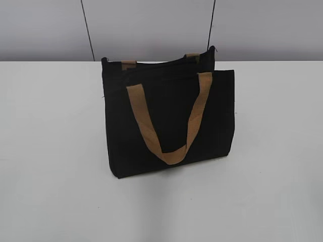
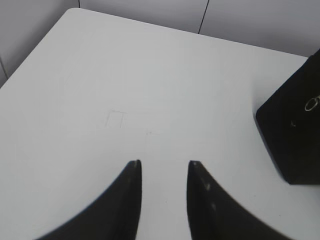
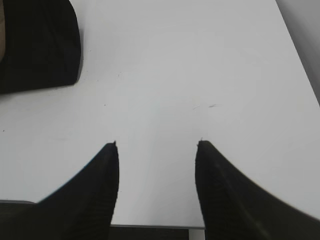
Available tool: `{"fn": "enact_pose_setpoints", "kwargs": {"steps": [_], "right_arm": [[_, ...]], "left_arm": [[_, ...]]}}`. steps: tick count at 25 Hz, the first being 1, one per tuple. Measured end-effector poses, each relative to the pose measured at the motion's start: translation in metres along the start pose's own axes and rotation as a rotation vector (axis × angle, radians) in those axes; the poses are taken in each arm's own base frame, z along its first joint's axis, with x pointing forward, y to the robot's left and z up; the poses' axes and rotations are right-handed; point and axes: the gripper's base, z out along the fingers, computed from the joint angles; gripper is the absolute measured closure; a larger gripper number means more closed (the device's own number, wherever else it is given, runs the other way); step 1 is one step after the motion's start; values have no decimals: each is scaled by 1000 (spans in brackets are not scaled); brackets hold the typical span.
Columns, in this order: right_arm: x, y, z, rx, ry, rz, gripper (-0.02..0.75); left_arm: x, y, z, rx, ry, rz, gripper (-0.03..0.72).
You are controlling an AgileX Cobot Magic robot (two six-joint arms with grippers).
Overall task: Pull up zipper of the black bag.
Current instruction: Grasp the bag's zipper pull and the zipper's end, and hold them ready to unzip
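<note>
The black bag (image 1: 169, 123) stands upright near the middle of the white table (image 1: 55, 151), its broad face turned toward the exterior camera. One tan handle (image 1: 169, 118) hangs down the front face in a loop; the ends of a second tan strap (image 1: 128, 64) show at the top rear edge. The top edge of the bag carries a dark line that appears to be the zip track, but the exterior view is too coarse to confirm the slider there.

In the left wrist view, a corner of the bag enters at the right edge. A small silver ring-shaped piece, probably the zipper (image 2: 312, 104) pull, lies against the black fabric at that edge; it is partly cut off by the frame.

The left gripper (image 2: 164, 164) hangs above bare table, well apart from the bag, its two dark fingers parted with a clear gap and nothing between them.

The right gripper (image 3: 156, 144) is likewise over bare table, jaws spread wider, holding nothing. The bag shows at the upper left corner of the right wrist view, well clear of the fingers.

Neither arm appears in the exterior view.
</note>
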Motion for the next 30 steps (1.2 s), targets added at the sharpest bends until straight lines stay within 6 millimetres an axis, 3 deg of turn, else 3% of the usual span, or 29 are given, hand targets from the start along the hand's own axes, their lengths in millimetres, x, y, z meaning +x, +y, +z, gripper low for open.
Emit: {"fn": "enact_pose_setpoints", "kwargs": {"steps": [19, 25, 30], "right_arm": [[0, 0, 0, 0, 0, 0, 349], [0, 0, 0, 0, 0, 0, 349], [0, 0, 0, 0, 0, 0, 349]], "left_arm": [[-2, 0, 1, -1, 7, 0, 452], [-37, -4, 9, 11, -71, 29, 451], [-70, -9, 32, 26, -189, 61, 449]]}}
